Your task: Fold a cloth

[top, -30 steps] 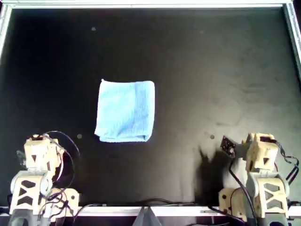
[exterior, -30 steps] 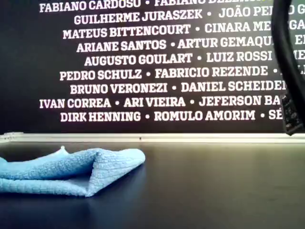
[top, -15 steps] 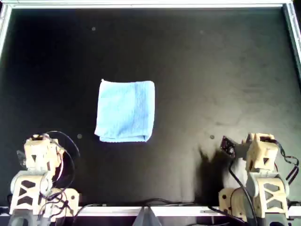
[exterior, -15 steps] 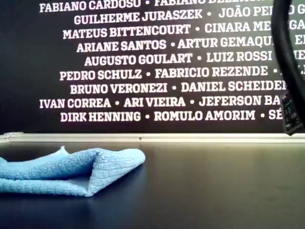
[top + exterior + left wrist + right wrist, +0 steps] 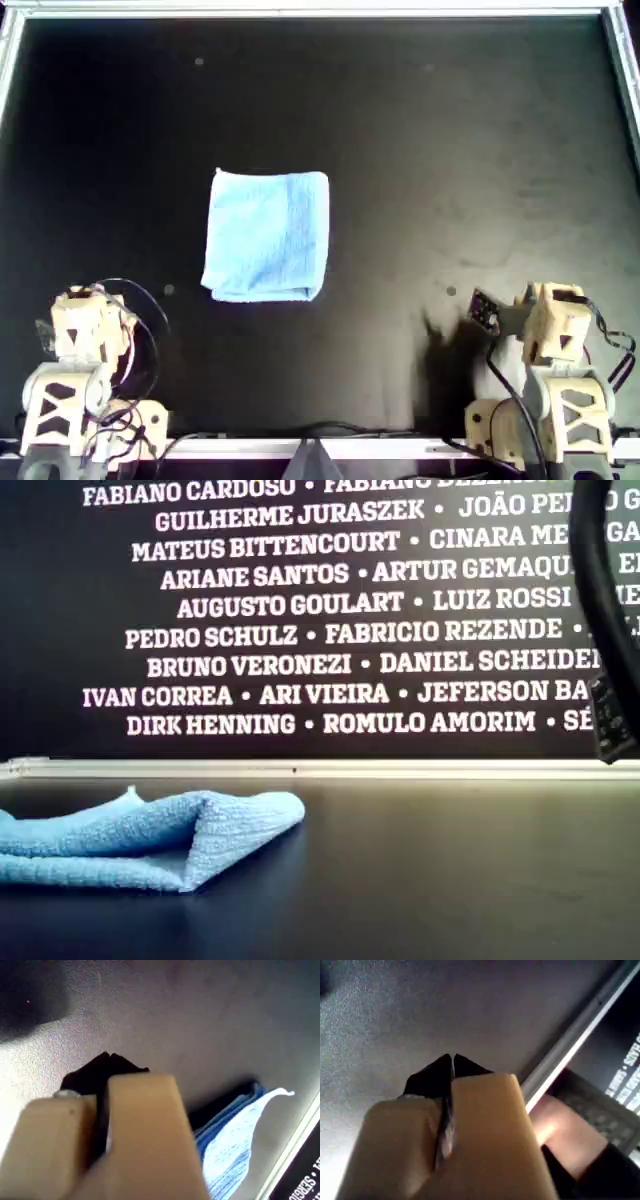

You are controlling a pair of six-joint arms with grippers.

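Light blue soft towel-textured cloth point(image 5: 266, 236) lies doubled left of centre in the overhead view, on the black matte table point(image 5: 450, 130). I read the fold as done. Left gripper point(image 5: 105, 1060) and right gripper point(image 5: 451, 1060) pressed together, empty, parked well apart. Cloth's underside hidden.

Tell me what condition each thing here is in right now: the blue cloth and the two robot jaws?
cloth: folded over on itself, lying on the black table, touched by neither arm.
left gripper: jaws shut, holding nothing, away from the cloth.
right gripper: jaws shut, holding nothing, above bare table.
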